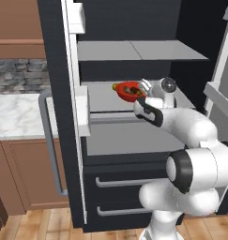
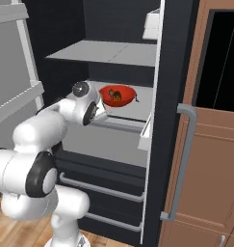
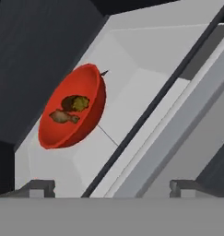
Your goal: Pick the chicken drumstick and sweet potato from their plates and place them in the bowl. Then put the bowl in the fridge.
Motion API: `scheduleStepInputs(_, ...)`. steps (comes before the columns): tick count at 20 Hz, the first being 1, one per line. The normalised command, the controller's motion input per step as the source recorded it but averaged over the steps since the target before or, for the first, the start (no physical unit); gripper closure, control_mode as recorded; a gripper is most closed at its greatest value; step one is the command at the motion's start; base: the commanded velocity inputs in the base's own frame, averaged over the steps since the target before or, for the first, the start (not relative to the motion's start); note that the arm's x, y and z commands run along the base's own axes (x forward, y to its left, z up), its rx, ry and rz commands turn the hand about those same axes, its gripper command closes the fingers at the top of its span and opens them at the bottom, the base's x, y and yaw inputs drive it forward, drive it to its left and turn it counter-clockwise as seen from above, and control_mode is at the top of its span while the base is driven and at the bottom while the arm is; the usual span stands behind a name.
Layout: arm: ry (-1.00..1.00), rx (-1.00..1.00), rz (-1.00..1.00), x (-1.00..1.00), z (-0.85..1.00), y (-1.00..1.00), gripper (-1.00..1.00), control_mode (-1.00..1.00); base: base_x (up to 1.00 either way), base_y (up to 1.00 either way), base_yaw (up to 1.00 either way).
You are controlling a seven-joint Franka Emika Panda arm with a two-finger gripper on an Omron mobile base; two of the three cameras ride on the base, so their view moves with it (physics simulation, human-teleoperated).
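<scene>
We've got the red bowl (image 2: 117,96) sitting on the fridge's (image 1: 134,28) middle shelf (image 1: 103,96). The hand cam shows us what the base cams blur: the drumstick (image 3: 64,117) and sweet potato (image 3: 76,103) inside it. The gripper (image 3: 112,186) has its fingers spread wide, holding nothing, well back from the bowl.

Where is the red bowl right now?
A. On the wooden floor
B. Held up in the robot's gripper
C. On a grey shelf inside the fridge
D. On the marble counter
C: the red bowl sits on a grey shelf inside the open fridge, with food in it, and the gripper is open and apart from it.
</scene>
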Motion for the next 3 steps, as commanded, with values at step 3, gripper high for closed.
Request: scheduleStepInputs(3,0.00,-0.18,0.49,-0.68,0.16,0.06,-1.00,-1.00,0.00,0.00,0.00)
